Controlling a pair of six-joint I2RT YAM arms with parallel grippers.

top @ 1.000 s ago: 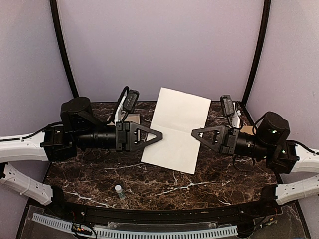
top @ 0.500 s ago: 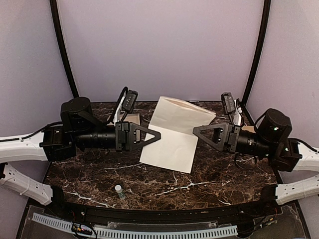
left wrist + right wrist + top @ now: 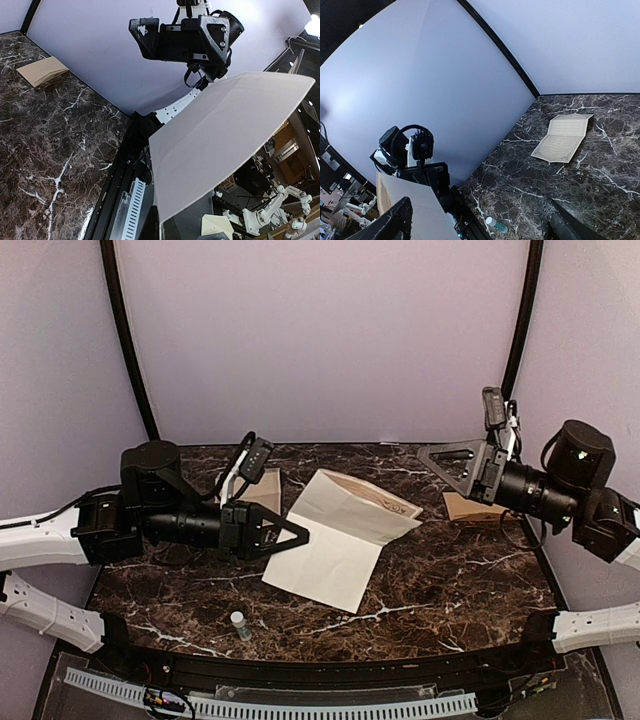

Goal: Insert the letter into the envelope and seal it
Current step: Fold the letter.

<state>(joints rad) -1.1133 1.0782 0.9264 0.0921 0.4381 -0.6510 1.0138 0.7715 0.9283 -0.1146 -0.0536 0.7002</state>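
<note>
My left gripper (image 3: 300,533) is shut on the left edge of the letter (image 3: 335,545), a large white sheet held high above the table's middle. The sheet's upper part has flopped over and shows a cream face with brown border lines (image 3: 362,497). In the left wrist view the letter (image 3: 220,135) stretches from my fingertips at the bottom centre to the upper right. My right gripper (image 3: 428,453) hangs open and empty, raised at the right, apart from the sheet; its black fingers (image 3: 395,222) frame bare table. The envelope (image 3: 468,508), kraft brown, lies flat at the table's right rear (image 3: 42,72).
A cream page with an ornate border (image 3: 563,137) lies open on the marble near the back wall, behind my left arm (image 3: 262,490). A small capped bottle (image 3: 239,624) stands near the front edge (image 3: 496,224). A slotted white rail (image 3: 270,705) runs along the front.
My right gripper opened, let go of the sheet's right edge, and rose back to the right. The sheet sagged and folded over. My left gripper shut and dipped slightly, keeping its hold.
</note>
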